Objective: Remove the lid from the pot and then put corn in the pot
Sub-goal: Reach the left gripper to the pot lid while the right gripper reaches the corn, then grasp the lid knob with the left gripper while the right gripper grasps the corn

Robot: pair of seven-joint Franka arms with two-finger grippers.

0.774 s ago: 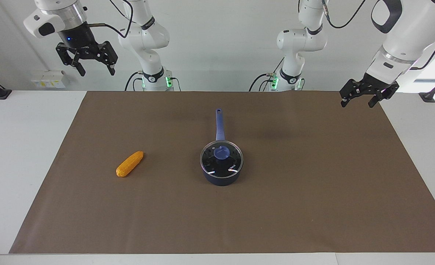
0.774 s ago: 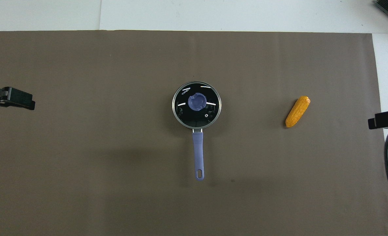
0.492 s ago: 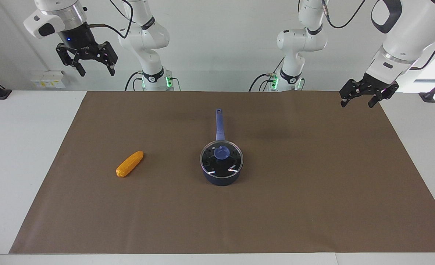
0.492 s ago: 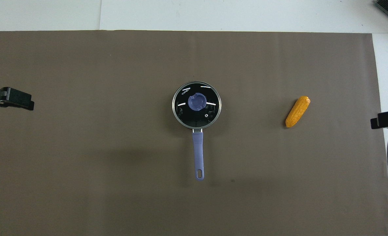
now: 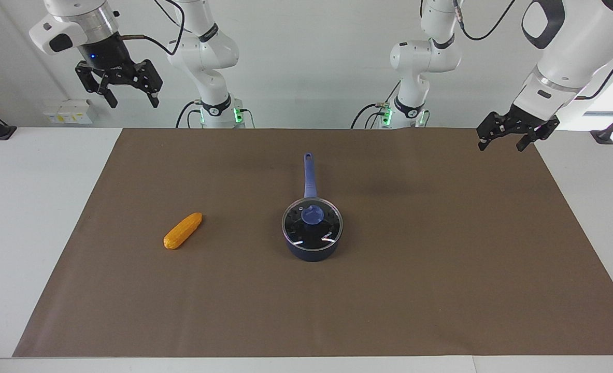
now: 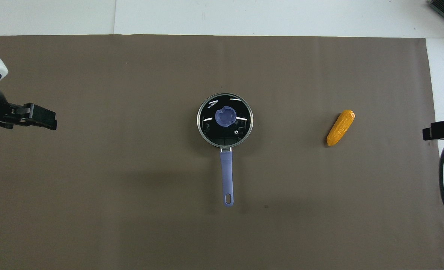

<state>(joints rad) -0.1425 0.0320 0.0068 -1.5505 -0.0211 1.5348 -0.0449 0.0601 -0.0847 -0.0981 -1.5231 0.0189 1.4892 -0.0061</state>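
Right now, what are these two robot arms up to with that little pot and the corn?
Nothing is being handled yet. The pot sits mid-mat with its glass lid on and its handle pointing toward the robots. The corn lies on the mat beside it, toward the right arm's end. The left claw hangs open above its end of the mat; the right claw hangs open, high above its own end. Neither touches anything.

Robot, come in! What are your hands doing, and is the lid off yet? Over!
Left gripper and right gripper open, raised, holding nothing. Lid on pot. Corn on the mat, untouched. Nothing in the way.
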